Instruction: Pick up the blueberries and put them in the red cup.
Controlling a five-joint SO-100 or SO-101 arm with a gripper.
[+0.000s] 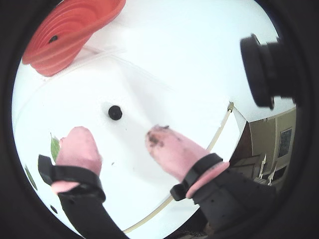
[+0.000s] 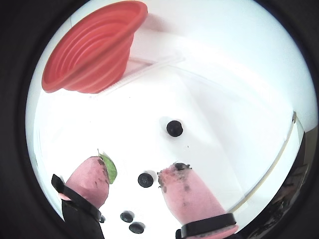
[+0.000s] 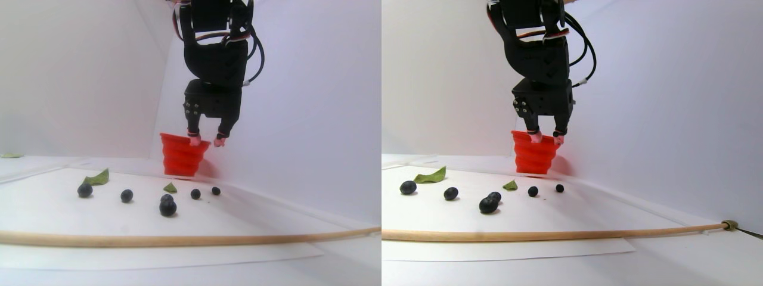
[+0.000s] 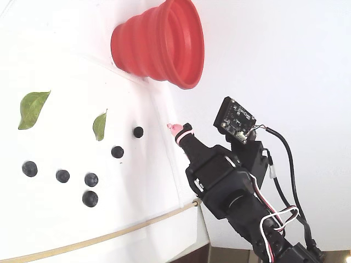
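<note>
Several blueberries (image 4: 91, 179) lie loose on the white sheet; the stereo pair view shows them in a row (image 3: 167, 207). The ribbed red cup (image 4: 159, 44) stands at the back by the wall, also in both wrist views (image 1: 70, 30) (image 2: 94, 47), with a small dark spot inside it (image 1: 53, 38). My gripper (image 3: 205, 140) hangs open above the sheet at about the height of the cup's rim, and its pink fingertips (image 2: 187, 191) hold nothing. One blueberry (image 1: 115, 112) lies ahead of the gripper (image 1: 118, 137), and another (image 2: 145, 179) lies below the gripper (image 2: 134, 169).
Two green leaves (image 4: 33, 108) (image 4: 100, 125) lie among the berries, one by the left pad (image 2: 109, 167). A thin wooden rod (image 3: 179, 239) runs along the sheet's front. White walls close the back and side. A black camera module (image 1: 264, 69) sticks out beside the gripper.
</note>
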